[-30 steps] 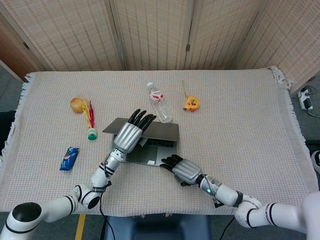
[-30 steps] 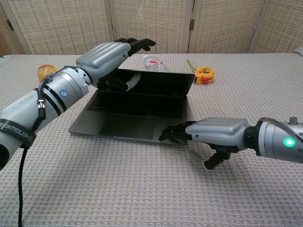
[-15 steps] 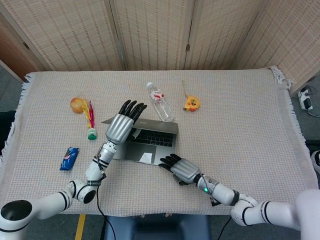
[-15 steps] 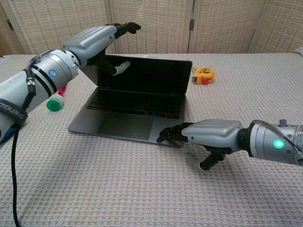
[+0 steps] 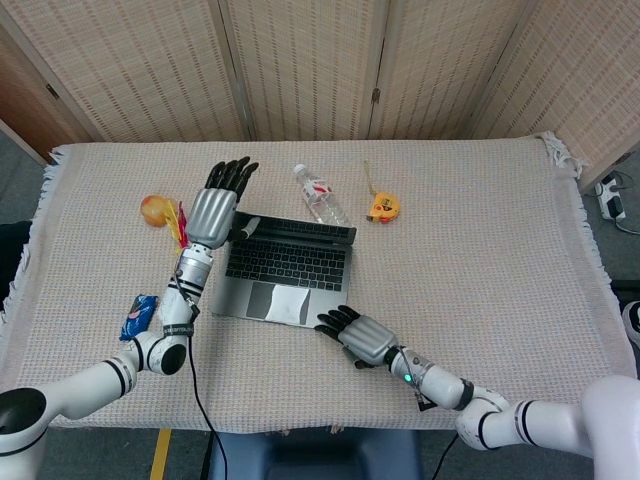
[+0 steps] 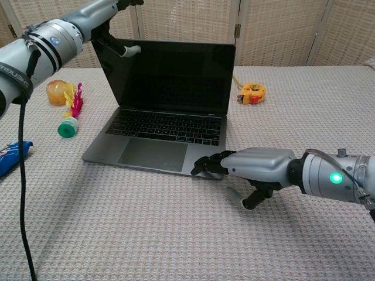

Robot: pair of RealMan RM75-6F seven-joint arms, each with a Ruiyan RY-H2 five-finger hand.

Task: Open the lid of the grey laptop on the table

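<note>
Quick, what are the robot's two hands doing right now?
Left hand: fingers spread, thumb against the top corner of the grey laptop lid, gripping nothing.
Right hand: fingertips resting on the laptop's front edge, holding nothing.

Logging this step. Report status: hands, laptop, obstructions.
Left hand on the lid's top corner, thumb against the screen. Right hand pressing the base's front edge. Grey laptop open, screen upright. Water bottle lies behind the lid.
</note>
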